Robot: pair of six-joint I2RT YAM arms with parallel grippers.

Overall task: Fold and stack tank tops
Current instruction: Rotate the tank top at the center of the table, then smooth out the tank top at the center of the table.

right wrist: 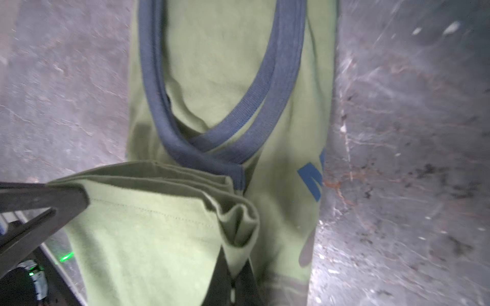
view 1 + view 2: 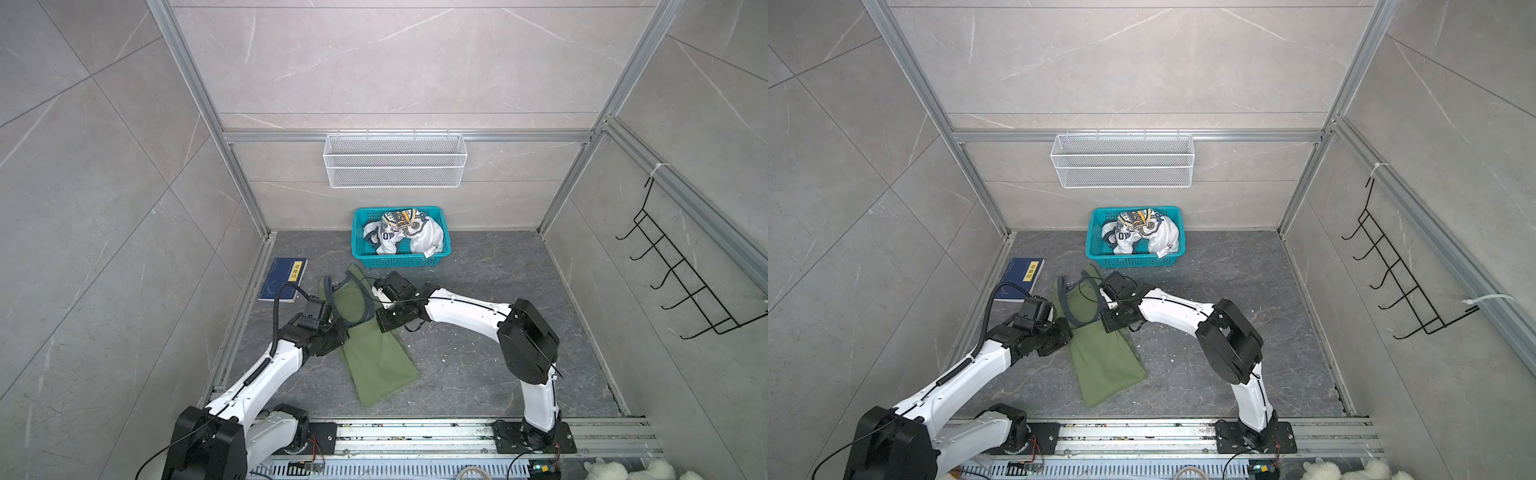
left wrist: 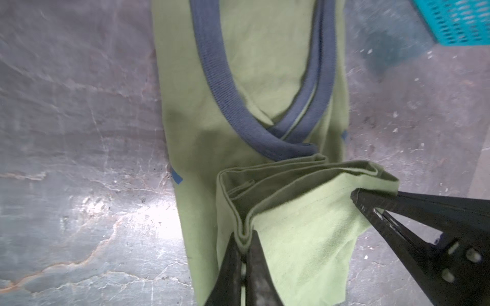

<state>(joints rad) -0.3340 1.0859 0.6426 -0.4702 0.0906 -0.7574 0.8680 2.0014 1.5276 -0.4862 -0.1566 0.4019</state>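
Centrally on the dark stone surface lies the olive green tank top, narrowed lengthwise and running slantwise from the front rail toward the back wall. Its strap end stops just short of the teal basket. On the robot's right the surface is bare out to the side frame, the widest free stretch, with a narrower bare strip between the shirt's near end and the front rail. On the left the gap is tighter, since the blue book lies flat near the left frame rail, close behind the left arm's wrist. The teal basket stands against the back wall and holds the crumpled white tank top, its badge print facing up. Above it a white wire basket hangs on the wall, and a black hook rack hangs on the right wall, well clear of both arms. Both arms reach in from opposite sides and meet over the middle of the green shirt. The left tool is pressed together on one corner of a stitched, layered edge, and the right tool pinches the other corner. That edge spans between them, just short of where the navy trim bands cross.
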